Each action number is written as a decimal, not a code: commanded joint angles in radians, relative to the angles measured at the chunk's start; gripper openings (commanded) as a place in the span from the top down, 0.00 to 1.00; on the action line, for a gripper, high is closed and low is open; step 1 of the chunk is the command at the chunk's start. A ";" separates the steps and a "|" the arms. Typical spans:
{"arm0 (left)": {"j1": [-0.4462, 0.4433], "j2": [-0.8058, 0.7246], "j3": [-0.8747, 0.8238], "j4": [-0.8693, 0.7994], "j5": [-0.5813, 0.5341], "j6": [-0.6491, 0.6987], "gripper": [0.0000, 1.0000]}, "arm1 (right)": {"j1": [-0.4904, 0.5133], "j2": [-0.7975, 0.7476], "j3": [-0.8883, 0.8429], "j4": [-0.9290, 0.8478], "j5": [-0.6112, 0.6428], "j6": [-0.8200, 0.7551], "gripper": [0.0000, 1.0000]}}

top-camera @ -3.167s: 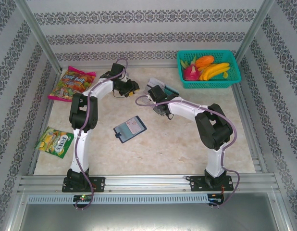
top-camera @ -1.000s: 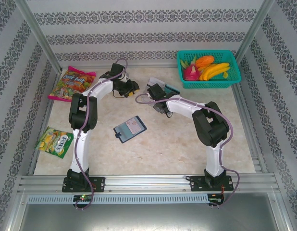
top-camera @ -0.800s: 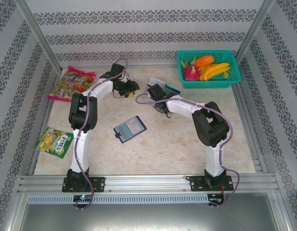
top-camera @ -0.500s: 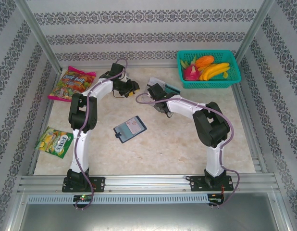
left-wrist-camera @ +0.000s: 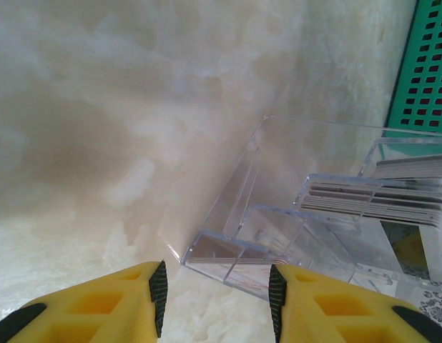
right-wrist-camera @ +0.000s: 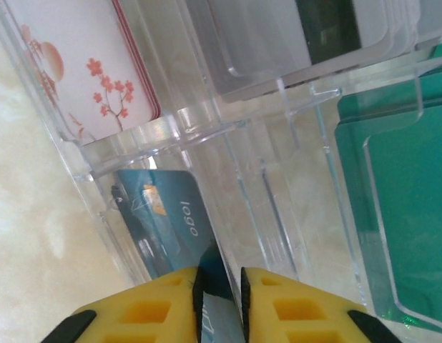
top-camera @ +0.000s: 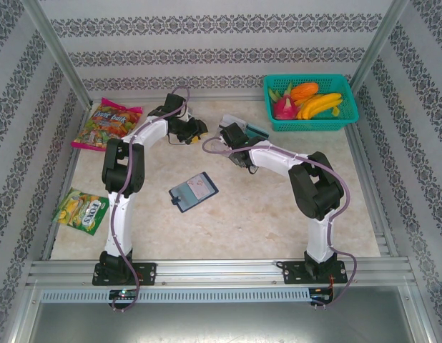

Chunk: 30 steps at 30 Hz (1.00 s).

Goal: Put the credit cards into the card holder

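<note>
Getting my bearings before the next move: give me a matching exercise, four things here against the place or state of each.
1 blue card
2 left gripper
3 green basket
4 pink candy bag

A back right corner, holding fruit
B open, empty
C back left of the table
D in the clear card holder

Pairs: 1-D, 2-B, 3-A, 4-C

Patterned walls (top-camera: 207, 57), marble table (top-camera: 242, 221) (metal-framed).

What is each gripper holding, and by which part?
The right gripper holds nothing, its fingers parted at the blue card's near edge, at the clear card holder. The left gripper is open, holding nothing.
</note>
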<state>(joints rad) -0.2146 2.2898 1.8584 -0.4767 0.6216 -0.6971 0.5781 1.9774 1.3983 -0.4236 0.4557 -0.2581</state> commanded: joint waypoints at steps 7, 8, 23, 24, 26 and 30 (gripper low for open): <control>0.003 -0.037 0.001 0.018 0.010 -0.007 0.55 | -0.017 -0.054 0.006 -0.014 -0.019 0.019 0.89; 0.004 -0.036 0.000 0.018 0.012 -0.008 0.55 | -0.018 -0.057 0.008 -0.015 -0.022 0.019 0.90; 0.004 -0.085 -0.037 0.032 0.045 -0.011 0.55 | -0.100 -0.183 -0.001 -0.070 -0.351 0.113 0.92; 0.004 -0.099 -0.054 0.045 0.060 -0.013 0.55 | -0.116 -0.205 -0.009 -0.071 -0.410 0.131 0.92; 0.003 -0.138 -0.093 0.080 0.098 -0.019 0.55 | -0.150 -0.246 -0.022 -0.075 -0.521 0.174 0.92; 0.005 -0.240 -0.220 0.178 0.191 -0.035 0.54 | -0.221 -0.330 -0.060 -0.063 -0.742 0.255 0.92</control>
<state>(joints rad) -0.2146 2.1487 1.6981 -0.4019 0.7158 -0.7124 0.3912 1.7130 1.3674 -0.4808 -0.0509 -0.0978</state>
